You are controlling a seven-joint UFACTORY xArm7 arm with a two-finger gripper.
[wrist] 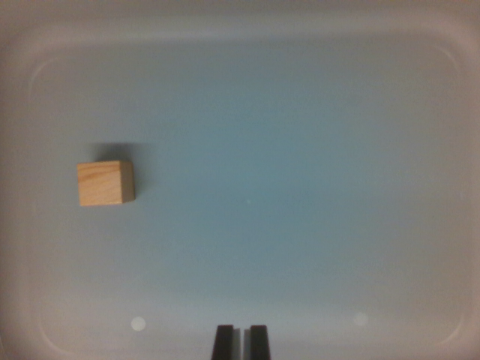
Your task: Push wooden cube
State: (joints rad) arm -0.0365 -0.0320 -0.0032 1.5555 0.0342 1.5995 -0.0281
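Observation:
A small light wooden cube rests on the blue-grey floor of a shallow tray, toward the wrist view's left. My gripper shows at the bottom centre as two black fingertips standing side by side with only a thin slit between them, shut and holding nothing. The cube lies well up and to the left of the fingertips, clearly apart from them.
The tray's pale raised rim with rounded corners runs around the whole picture. Two faint white spots mark the tray floor near the bottom.

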